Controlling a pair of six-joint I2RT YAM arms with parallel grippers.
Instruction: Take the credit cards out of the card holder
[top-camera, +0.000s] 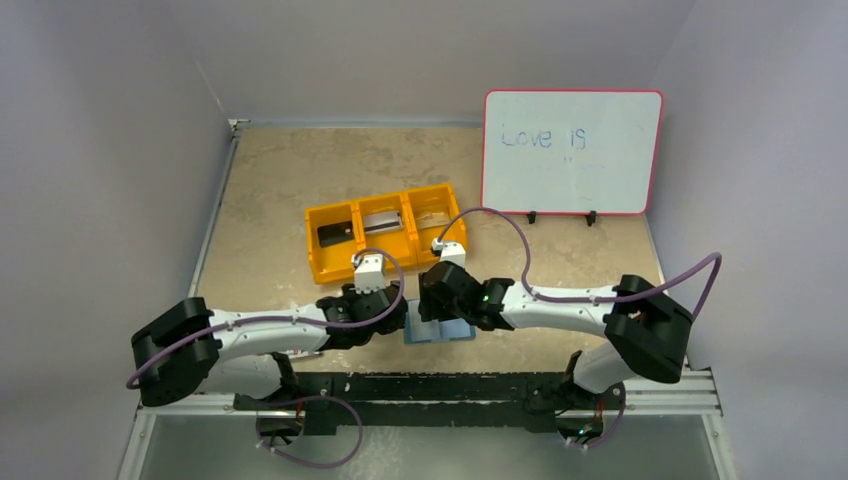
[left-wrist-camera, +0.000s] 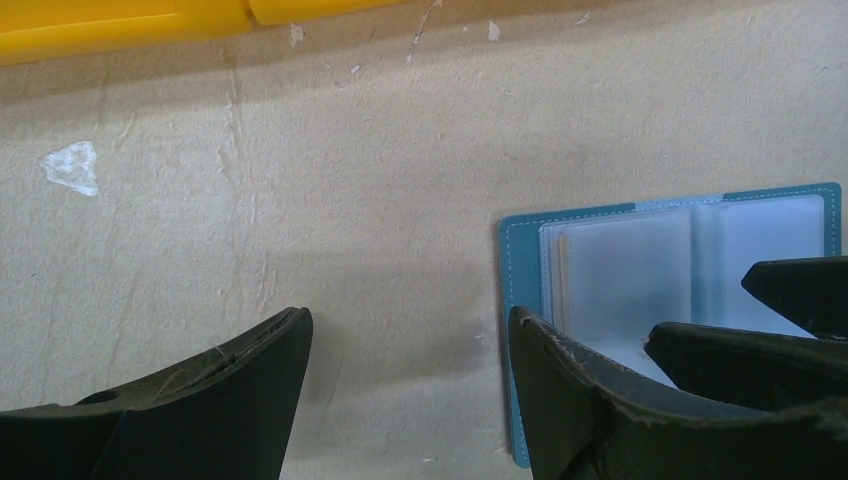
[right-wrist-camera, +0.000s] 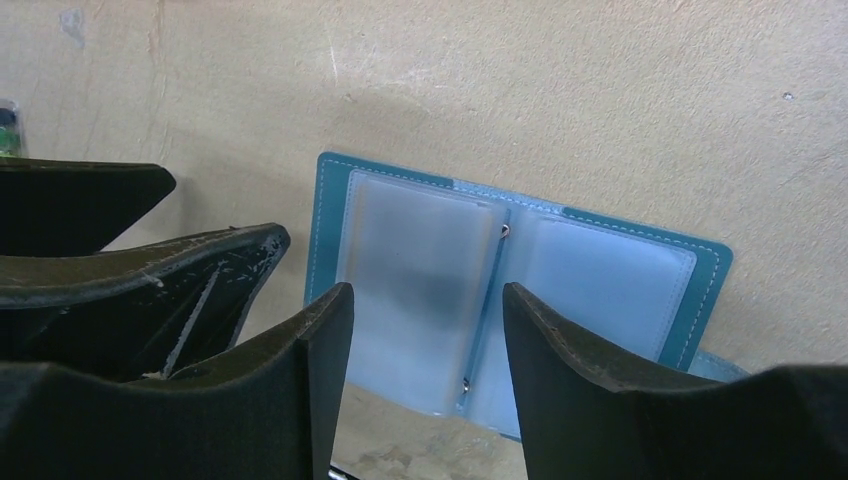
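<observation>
The teal card holder (top-camera: 440, 331) lies open and flat on the table between my two grippers, its pale frosted pockets (right-wrist-camera: 420, 265) facing up. I cannot tell whether any card sits inside them. Three credit cards lie in the orange bin: a black one (top-camera: 335, 233), a silver one (top-camera: 380, 221) and a tan one (top-camera: 432, 215). My left gripper (left-wrist-camera: 408, 320) is open over bare table, its right finger (left-wrist-camera: 560, 370) at the card holder's (left-wrist-camera: 640, 260) left edge. My right gripper (right-wrist-camera: 428, 292) hangs open just above the holder's spine, with nothing between its fingers.
The orange three-compartment bin (top-camera: 318, 262) stands just beyond the grippers, and its edge (left-wrist-camera: 120, 25) shows in the left wrist view. A whiteboard (top-camera: 572, 150) stands at the back right. Grey walls close in the table on three sides. The two grippers are nearly touching.
</observation>
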